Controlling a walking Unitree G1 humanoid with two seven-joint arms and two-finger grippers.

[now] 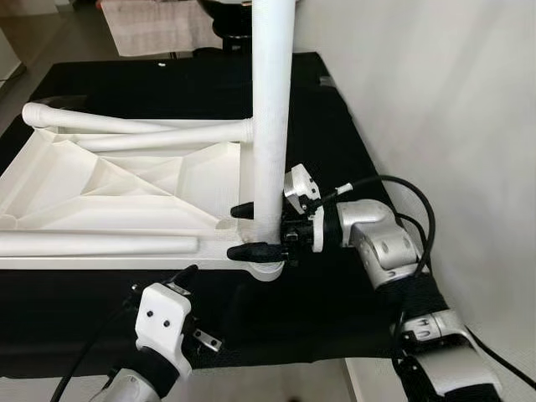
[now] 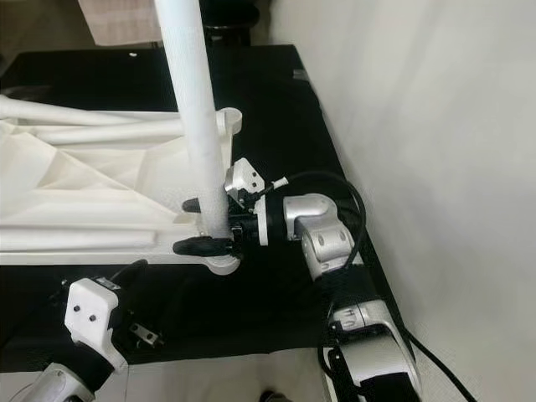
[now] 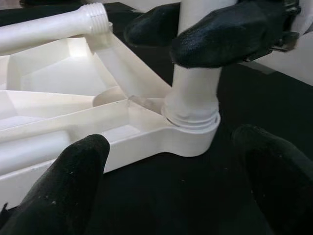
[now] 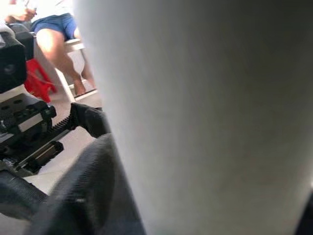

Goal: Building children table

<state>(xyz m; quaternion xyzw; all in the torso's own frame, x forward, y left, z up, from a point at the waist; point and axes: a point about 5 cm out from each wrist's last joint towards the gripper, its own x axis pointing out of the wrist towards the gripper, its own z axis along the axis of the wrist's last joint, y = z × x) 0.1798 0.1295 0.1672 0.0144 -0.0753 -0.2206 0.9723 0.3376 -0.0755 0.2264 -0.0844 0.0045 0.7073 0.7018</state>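
Black fingers of the right gripper (image 1: pixel 254 230) pinch the lower end of the upright white plastic table leg (image 1: pixel 273 109), one finger on each side of the tube, just above the round corner socket (image 1: pixel 266 266) where the leg's threaded end sits. In the right wrist view the pale tube (image 4: pixel 210 117) stands pressed close against the camera, with one dark finger (image 4: pixel 88 196) lying along it. Beyond that finger, a seated person's bare leg (image 4: pixel 61 49) and a red stool (image 4: pixel 36 83) show in the background.

That socket belongs to the upturned white plastic tabletop (image 1: pixel 126 184), whose ribbed underside faces up and spreads away from the right gripper toward the robot's left. Three more white legs lie across it: one loose tube (image 1: pixel 92 244) along the near edge, just beside the held leg's base, and two (image 1: pixel 126 126) at the far edge, one with its threaded end near the far corner.

Nearer the robot, the left gripper (image 3: pixel 181 181) hovers just short of the same corner, apart from it, its two fingers (image 3: pixel 73 176) spread wide with nothing between them; its white wrist housing (image 1: pixel 163 322) points toward the socket.

Everything rests on a black cloth (image 1: pixel 167 79) covering the surface, with a white wall (image 1: pixel 452 100) on the right arm's side.
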